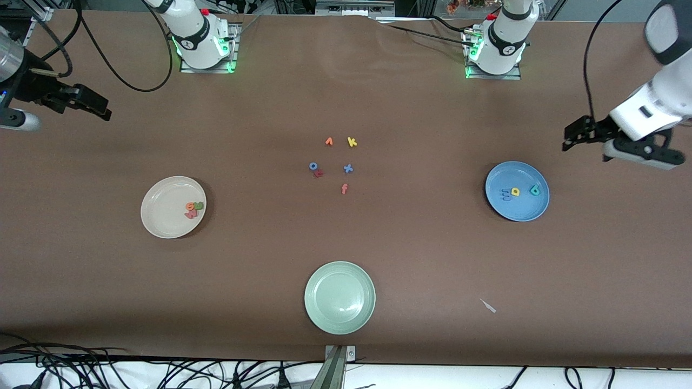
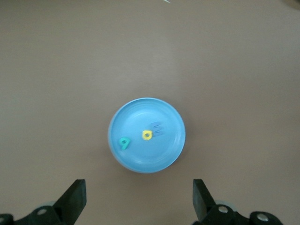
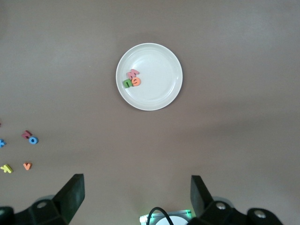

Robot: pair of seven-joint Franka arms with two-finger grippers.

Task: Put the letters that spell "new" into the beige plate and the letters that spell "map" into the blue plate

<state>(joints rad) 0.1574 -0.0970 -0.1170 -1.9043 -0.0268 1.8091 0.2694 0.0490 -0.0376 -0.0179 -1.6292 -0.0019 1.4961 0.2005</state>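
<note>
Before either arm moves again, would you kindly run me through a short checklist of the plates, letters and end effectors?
1. Beige plate holds the green n, orange e and salmon-red w: ok.
2. Blue plate holds the blue m, yellow a and teal p: ok.
3. Leftover letters, such as the yellow k and red f, lie on the table between the plates: ok.
4. Pale green plate holds no letters: ok.
5. Left end effector is open, holding nothing, above the blue plate: ok.
6. Right end effector is open, holding nothing, above the table: ok.
</note>
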